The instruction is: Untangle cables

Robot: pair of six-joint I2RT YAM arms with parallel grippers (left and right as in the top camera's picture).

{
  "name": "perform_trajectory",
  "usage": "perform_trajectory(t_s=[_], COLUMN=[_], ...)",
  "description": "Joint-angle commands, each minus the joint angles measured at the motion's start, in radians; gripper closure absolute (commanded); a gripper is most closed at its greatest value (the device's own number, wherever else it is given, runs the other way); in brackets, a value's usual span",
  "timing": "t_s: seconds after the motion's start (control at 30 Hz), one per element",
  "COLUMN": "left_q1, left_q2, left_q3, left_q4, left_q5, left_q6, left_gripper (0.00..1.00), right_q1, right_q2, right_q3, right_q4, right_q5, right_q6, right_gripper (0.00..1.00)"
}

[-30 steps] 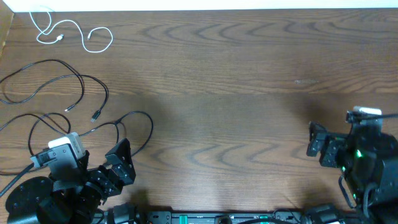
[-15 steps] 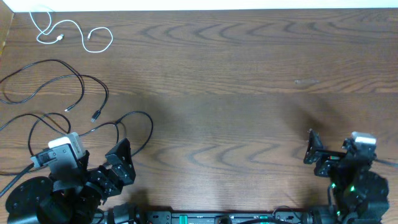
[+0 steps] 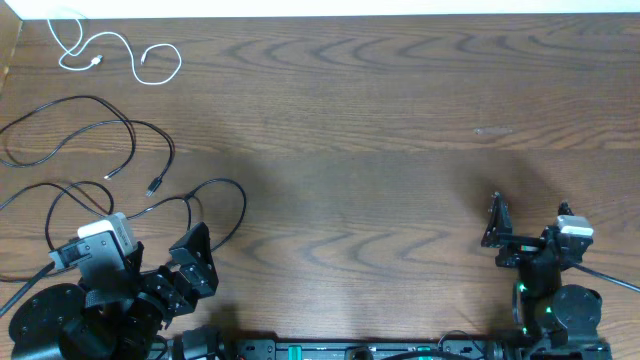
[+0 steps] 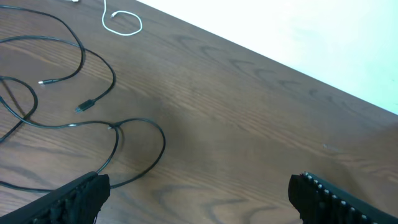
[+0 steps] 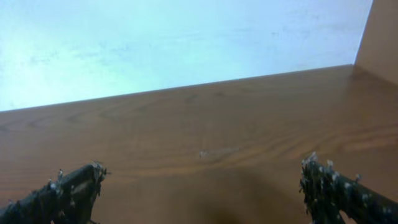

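The short white cable (image 3: 112, 36) lies coiled at the table's far left corner; one of its loops shows in the left wrist view (image 4: 140, 25). Two black cables (image 3: 80, 98) lie in overlapping loops on the left, with plug ends near the middle of the loops (image 3: 153, 187). One loop (image 3: 243, 205) reaches close to my left gripper (image 3: 203, 262), which is open and empty; that loop (image 4: 163, 140) lies just ahead of its fingers (image 4: 199, 190). My right gripper (image 3: 495, 225) is open and empty at the front right, far from the cables (image 5: 202, 177).
The wooden table (image 3: 360, 130) has a white wall along its far edge (image 5: 155, 43). A raised wooden edge (image 5: 379, 37) stands at the right in the right wrist view. A faint scuff (image 3: 492, 131) marks the wood at right.
My right arm has moved down and turned, its gripper now pointing along the table. The left arm and the cables have not moved.
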Motion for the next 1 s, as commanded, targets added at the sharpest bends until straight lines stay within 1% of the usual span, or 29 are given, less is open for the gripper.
perform_trajectory(t_s=[0.0,0.27,0.63,0.73,0.97], left_q1=[0.002,0.002,0.002,0.002,0.002], left_q2=[-0.002,-0.002,-0.002,-0.002,-0.002], left_q3=[0.002,0.002,0.002,0.002,0.002], left_q4=[-0.002,-0.002,-0.002,-0.002,-0.002], left_q5=[0.012,0.012,0.012,0.012,0.012], left_q6=[0.007,0.007,0.007,0.007,0.007], left_gripper=[0.02,0.02,0.02,0.02,0.02], right_q1=[-0.007,-0.007,-0.002,-0.002,-0.003], right_q2=[-0.013,-0.013,-0.013,-0.013,-0.013], right_q3=[-0.049,-0.146,-0.184,-0.184,-0.184], right_q4=[0.064,0.187,0.204,0.17,0.167], right_q5=[-0.007,-0.026,-0.024,-0.026,-0.076], right_q6=[-0.014,-0.014,-0.026,-0.025,-0.021], right_gripper=[0.01,0.01,0.01,0.01,0.01])
